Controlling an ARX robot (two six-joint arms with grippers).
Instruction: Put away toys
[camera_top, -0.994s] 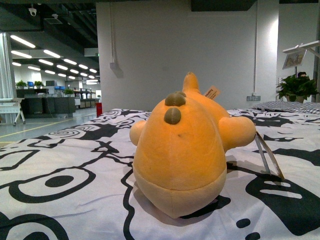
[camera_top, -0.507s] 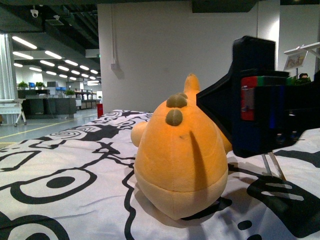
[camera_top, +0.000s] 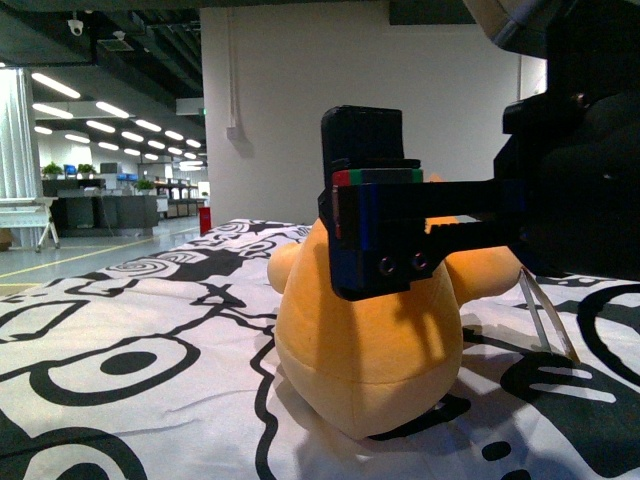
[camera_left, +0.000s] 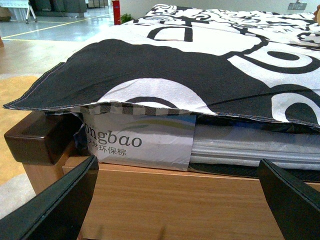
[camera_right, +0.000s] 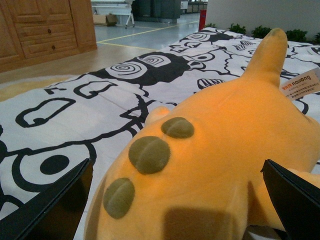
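While our right claw (camera_right: 176, 165) hangs wide open over the plush toy (camera_top: 370, 350) on the bedspread (camera_top: 130, 330), we judge the reach in hand; next, lower and pinch its back; our left claw (camera_left: 177, 162) gapes beside the bed frame (camera_left: 45, 142).

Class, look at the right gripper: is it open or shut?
The right gripper is open: its fingers stand wide apart in the wrist view, the plush toy showing between them.

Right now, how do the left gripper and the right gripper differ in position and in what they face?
The right gripper hangs over the spotted back of the plush toy; the left gripper sits low, facing the wooden bed frame. The right gripper shows in the front view; the left gripper does not. Both are open, holding nothing.
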